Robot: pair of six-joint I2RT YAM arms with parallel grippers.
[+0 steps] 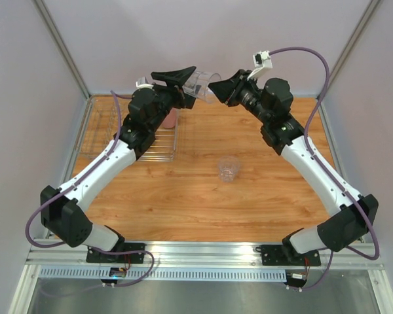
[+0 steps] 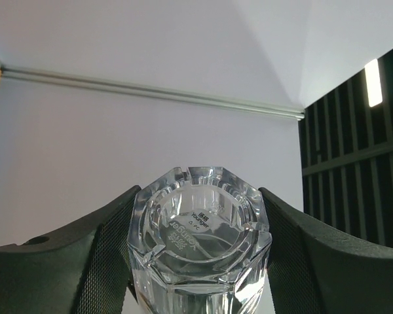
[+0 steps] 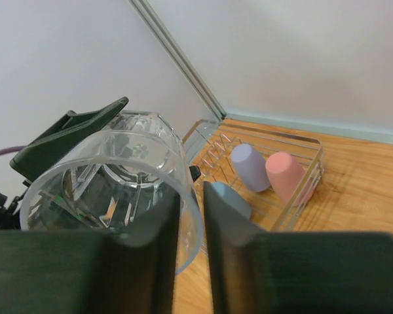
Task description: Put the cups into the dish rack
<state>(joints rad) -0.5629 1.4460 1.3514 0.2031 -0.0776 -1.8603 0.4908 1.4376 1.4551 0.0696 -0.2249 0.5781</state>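
Observation:
A clear faceted tumbler (image 1: 202, 84) hangs on its side in the air at the back of the table, held from both ends. My left gripper (image 1: 188, 88) is shut on its base (image 2: 200, 229). My right gripper (image 1: 221, 89) pinches its rim (image 3: 191, 216), one finger inside and one outside. A second clear tumbler (image 1: 228, 169) stands upright on the table's middle. The dish rack (image 1: 98, 131) lies at the back left; in the right wrist view the rack (image 3: 318, 157) holds a lavender cup (image 3: 249, 167), a pink cup (image 3: 288, 176) and a blue cup (image 3: 232, 199), mouths down.
White walls and metal frame posts close in the back and sides. Both arms arch over the wooden table and meet above its back edge. The pink cup (image 1: 169, 119) peeks out under my left arm, which hides much of the rack.

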